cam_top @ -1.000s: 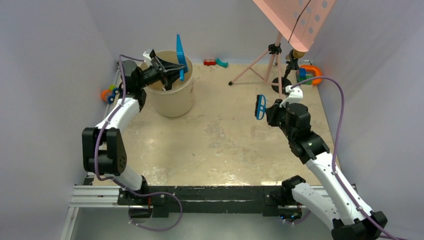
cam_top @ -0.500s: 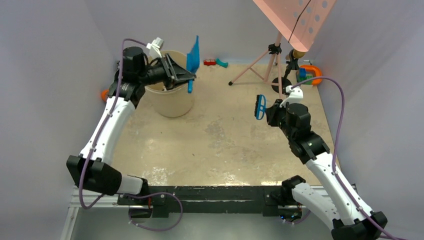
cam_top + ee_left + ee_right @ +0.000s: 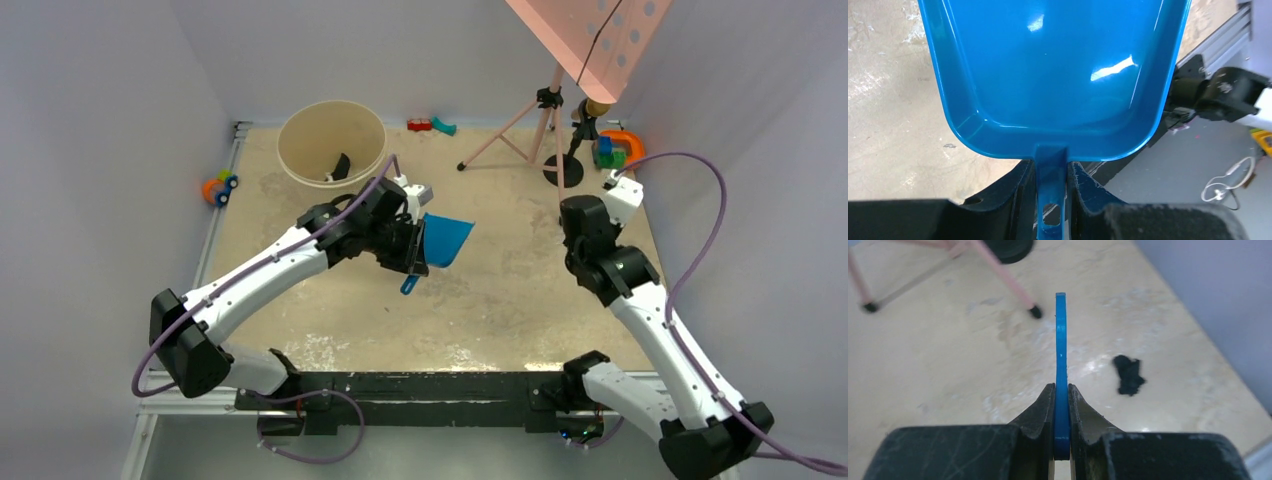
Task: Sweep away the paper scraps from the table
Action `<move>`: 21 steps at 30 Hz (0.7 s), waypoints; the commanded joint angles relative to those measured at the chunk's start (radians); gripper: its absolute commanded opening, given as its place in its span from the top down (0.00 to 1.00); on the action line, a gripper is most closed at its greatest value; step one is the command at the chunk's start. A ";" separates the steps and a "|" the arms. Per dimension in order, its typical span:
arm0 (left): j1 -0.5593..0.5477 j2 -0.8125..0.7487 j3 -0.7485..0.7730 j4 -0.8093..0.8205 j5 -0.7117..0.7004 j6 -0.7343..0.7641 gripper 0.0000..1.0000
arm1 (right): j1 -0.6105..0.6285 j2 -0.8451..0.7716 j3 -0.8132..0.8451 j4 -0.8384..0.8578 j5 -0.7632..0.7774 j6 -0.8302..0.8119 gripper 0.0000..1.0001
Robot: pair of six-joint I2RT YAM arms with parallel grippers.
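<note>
My left gripper (image 3: 412, 250) is shut on the handle of a blue dustpan (image 3: 446, 240) and holds it above the middle of the table (image 3: 500, 300). In the left wrist view the dustpan (image 3: 1053, 75) is empty, and its handle sits between my shut fingers at the left gripper (image 3: 1051, 167). My right gripper (image 3: 1062, 390) is shut on the blue hand brush (image 3: 1061, 340), seen edge-on. One black paper scrap (image 3: 1129, 374) lies on the table just right of the brush. In the top view the right gripper and brush are hidden under the right wrist (image 3: 588, 228).
A beige bucket (image 3: 332, 145) stands at the back left with a dark piece (image 3: 342, 165) inside. A pink tripod stand (image 3: 520, 130) stands at the back right, and its legs show in the right wrist view (image 3: 1013, 285). Toys lie at the left edge (image 3: 218, 187), the back (image 3: 430, 125) and the back right (image 3: 618, 148).
My left arm has swung the dustpan from over the bucket down to the middle of the table. My right wrist has turned, so the brush no longer shows from above.
</note>
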 commanded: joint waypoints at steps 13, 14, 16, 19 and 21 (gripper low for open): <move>-0.139 0.129 0.042 -0.009 -0.077 0.113 0.98 | -0.072 0.604 0.242 -0.612 0.543 0.384 1.00; -0.140 0.127 0.042 -0.015 -0.078 0.114 0.98 | -0.081 0.609 0.221 -0.569 0.534 0.356 1.00; -0.143 0.118 0.031 -0.015 -0.080 0.111 0.98 | -0.090 0.631 0.187 -0.472 0.492 0.232 1.00; -0.144 0.096 -0.007 0.001 -0.084 0.100 0.98 | -0.090 0.704 0.228 -0.524 0.450 0.269 1.00; -0.143 0.085 -0.040 0.012 -0.089 0.091 0.98 | -0.089 0.759 0.245 -0.497 0.414 0.215 1.00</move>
